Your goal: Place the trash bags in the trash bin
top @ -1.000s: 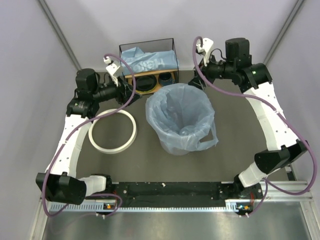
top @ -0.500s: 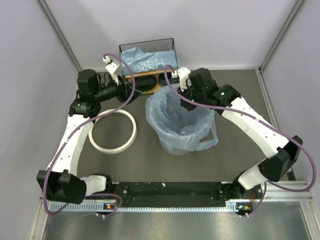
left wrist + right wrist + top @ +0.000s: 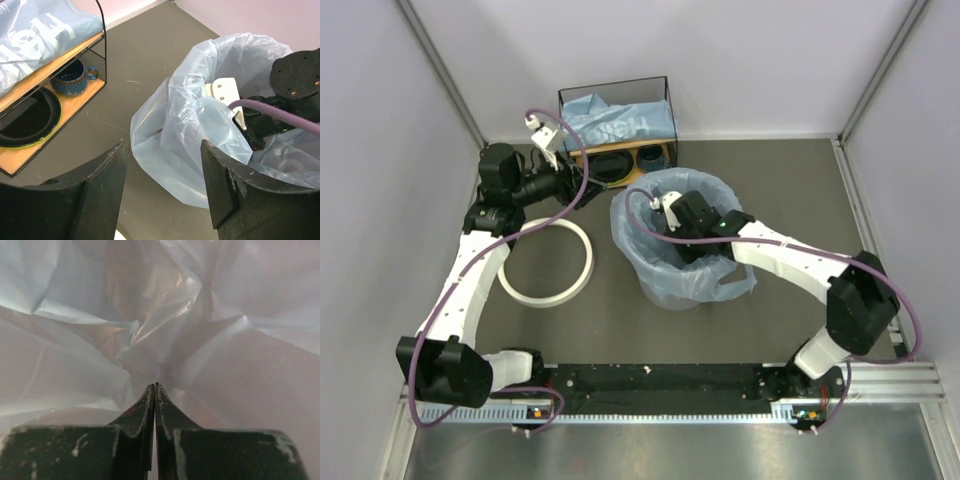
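thin crinkly see-through light-blue plastic film trash bag [image 3: 165, 150], smooth white plastic ring [image 3: 545, 301], shelf [image 3: 80, 97] of bare wood in black wire, matt dark grey counter [image 3: 790, 200], shiny glazed cup [image 3: 72, 80]

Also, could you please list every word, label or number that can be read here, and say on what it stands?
"He": large white letters on the light-blue trash bag on top of the shelf; the following letters are folded away or cut off.
Same print in the top view: too blurred to read.
Faint white print on the second trash bag, standing open: unreadable.
No other text shows.
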Robot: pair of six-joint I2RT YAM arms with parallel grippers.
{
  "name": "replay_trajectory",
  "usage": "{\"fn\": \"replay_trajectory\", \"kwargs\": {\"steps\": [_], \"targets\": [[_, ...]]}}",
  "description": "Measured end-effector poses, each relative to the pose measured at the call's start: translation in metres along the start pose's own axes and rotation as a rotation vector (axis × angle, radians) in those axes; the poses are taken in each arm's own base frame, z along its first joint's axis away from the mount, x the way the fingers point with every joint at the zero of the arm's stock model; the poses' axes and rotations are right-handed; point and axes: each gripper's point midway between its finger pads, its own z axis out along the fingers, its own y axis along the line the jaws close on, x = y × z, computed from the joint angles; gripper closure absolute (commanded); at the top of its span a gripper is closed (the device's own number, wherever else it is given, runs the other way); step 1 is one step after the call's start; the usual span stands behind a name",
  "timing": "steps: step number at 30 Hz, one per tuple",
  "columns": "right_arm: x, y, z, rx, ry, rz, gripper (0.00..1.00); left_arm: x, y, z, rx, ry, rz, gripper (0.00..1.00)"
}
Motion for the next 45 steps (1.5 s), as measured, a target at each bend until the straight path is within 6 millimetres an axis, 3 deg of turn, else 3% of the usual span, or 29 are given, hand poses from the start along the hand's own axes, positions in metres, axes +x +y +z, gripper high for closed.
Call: {"fn": "replay_trajectory", "kwargs": {"steps": [10,23,29,34,45], "targets": [[0.016,0.021,0.036,-0.102,0.108,-0.015,1.0,0.006,0.001,0.001,0.002,0.006,-0.015,0.35],[0.046,0.026,0.055,-0.196,0.26,0.037,1.0,0.006,-0.003,0.001,0.019,0.006,-0.053,0.34],[0.056,0.025,0.059,-0.229,0.274,0.006,1.0,0.006,-0.002,0.002,0.021,0.004,-0.05,0.34],[0.08,0.023,0.061,-0.255,0.328,-0.019,1.0,0.009,0.0,0.005,0.022,0.013,-0.06,0.31],[0.081,0.022,0.062,-0.279,0.344,-0.073,1.0,0.033,0.007,0.028,0.05,0.075,-0.205,0.22]]}}
